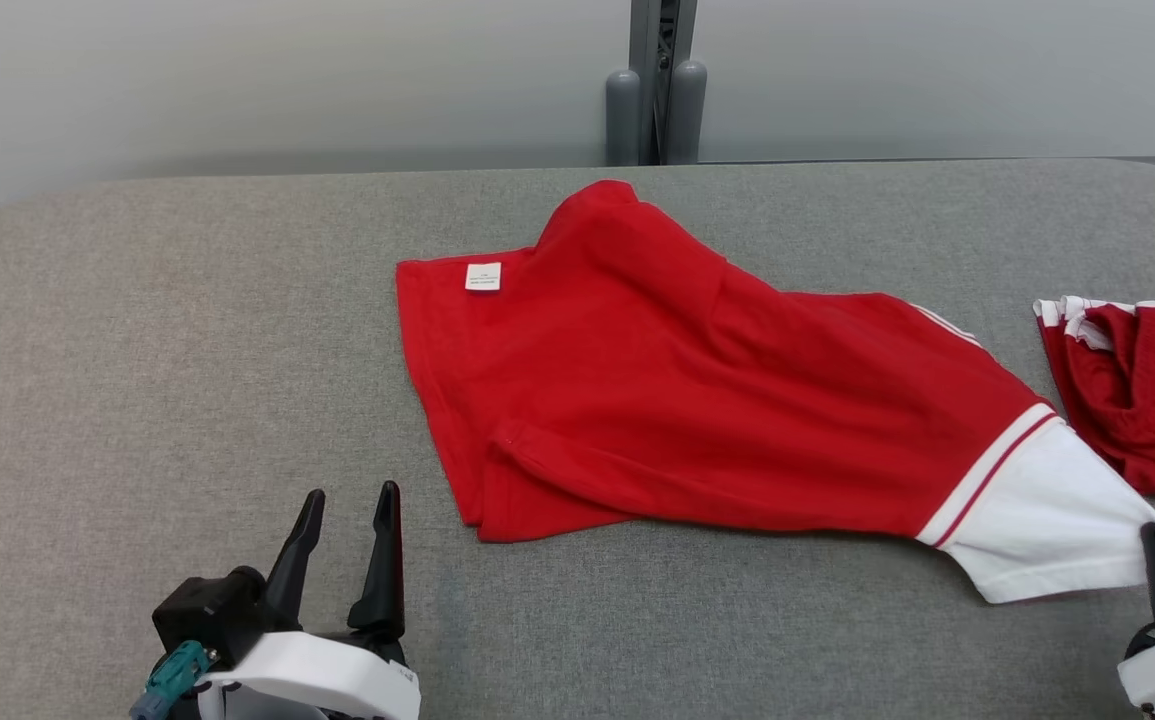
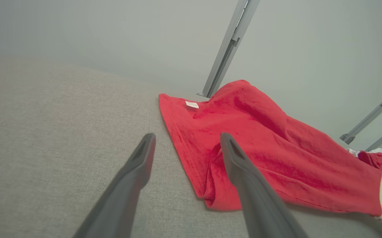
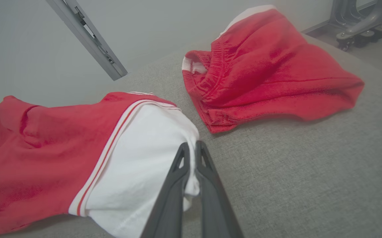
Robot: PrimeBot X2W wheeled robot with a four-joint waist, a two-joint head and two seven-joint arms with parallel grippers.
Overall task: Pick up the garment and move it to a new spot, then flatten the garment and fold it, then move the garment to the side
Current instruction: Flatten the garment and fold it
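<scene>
Left tool (image 1: 352, 492), nearest the viewer at the lower left, hovers over bare grey cloth with its two dark fingers spread wide and nothing between them; in the left wrist view its fingertips point toward the garment's near-left corner, just short of the hem. Bench (image 1: 137, 350), padded and covered in grey fabric, carries everything shown. Garment (image 1: 697, 400), a red shirt, lies across the middle of the bench, rumpled and only partly flat, with a ridge of cloth running from its far edge toward the right. Label (image 1: 483, 277), small and white, sits near the garment's far-left corner, facing up. White sleeve (image 1: 1047, 520), joined to the red body by a white and red striped band, forms the garment's right end and reaches toward the bench's near edge. Right tool (image 3: 192, 144), at the lower right, has its fingers pinched almost together on the sleeve's edge, with white cloth caught between them. Second red garment (image 1: 1147, 400), with white trim and a gathered band, lies crumpled just beside the sleeve at the far right, apart from it. Grey post (image 1: 657, 80) rises behind the bench against a pale wall.
</scene>
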